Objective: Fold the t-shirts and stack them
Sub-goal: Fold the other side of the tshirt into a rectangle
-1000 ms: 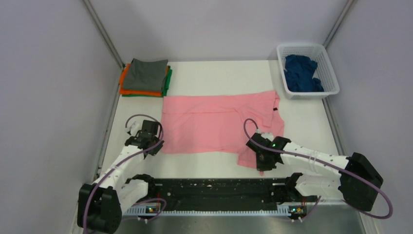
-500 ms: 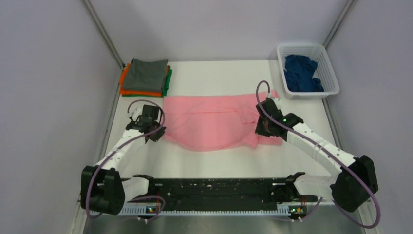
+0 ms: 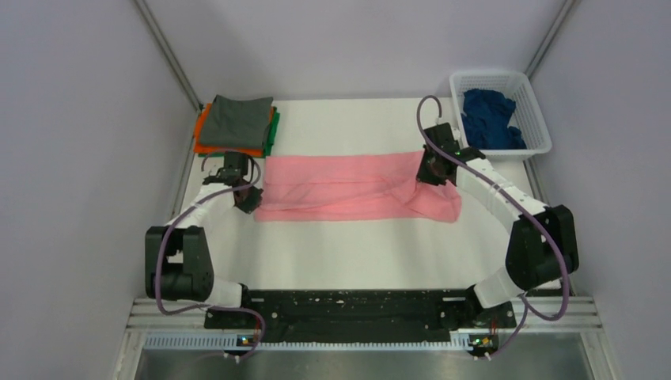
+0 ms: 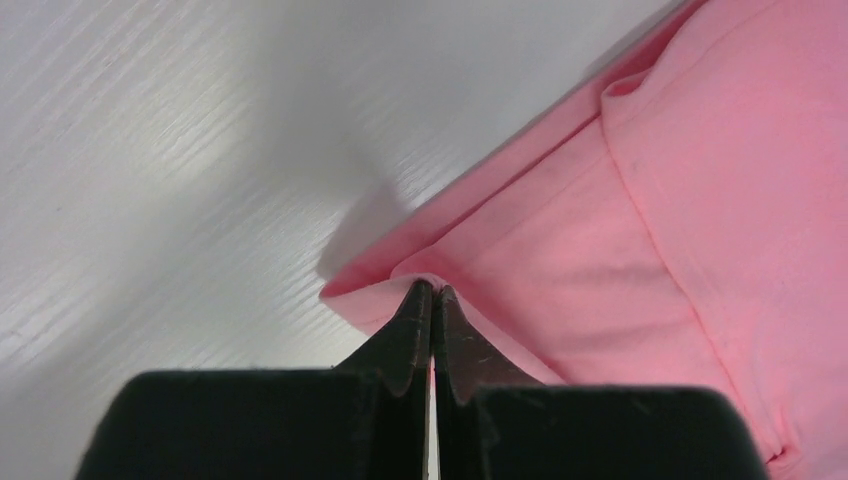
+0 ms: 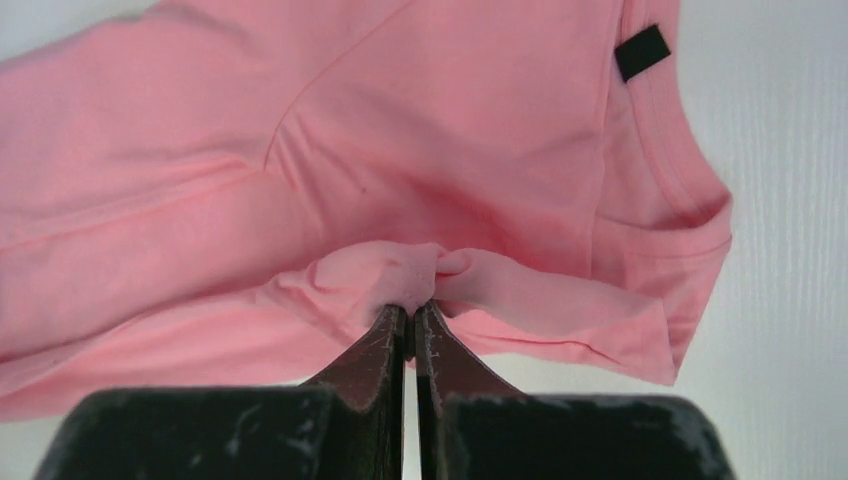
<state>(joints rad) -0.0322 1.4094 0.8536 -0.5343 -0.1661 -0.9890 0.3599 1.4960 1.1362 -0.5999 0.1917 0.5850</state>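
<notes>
Top external: pink shirt (image 3: 348, 188) lies across the middle of the table (image 3: 356, 245), doubled lengthwise into a long band. Left pincer (image 3: 250, 199) sits at the band's left end, right pincer (image 3: 431, 177) at its right end. Grey shirt (image 3: 240, 120) tops a folded stack over orange shirt (image 3: 207, 144) and green shirt (image 3: 272, 134) at the far left corner. Navy shirt (image 3: 490, 119) lies crumpled in the basket (image 3: 490, 77) at far right.

Left wrist: left pincer (image 4: 431, 292) is closed tight, with a corner of the pink hem nipped between its tips.

Right wrist: right pincer (image 5: 411, 312) is likewise closed, a bunched pleat of pink cloth caught between its tips. The collar, with its black label (image 5: 641, 52), lies beyond.

Assessment: the lengthwise fold of the pink shirt is in hand, and the carried edge appears to be at or near its resting line. The next move calls for both pincers to let go low and together, then retake the ends for the crosswise fold. The bunching at the right end may leave a crease unless smoothed.
</notes>
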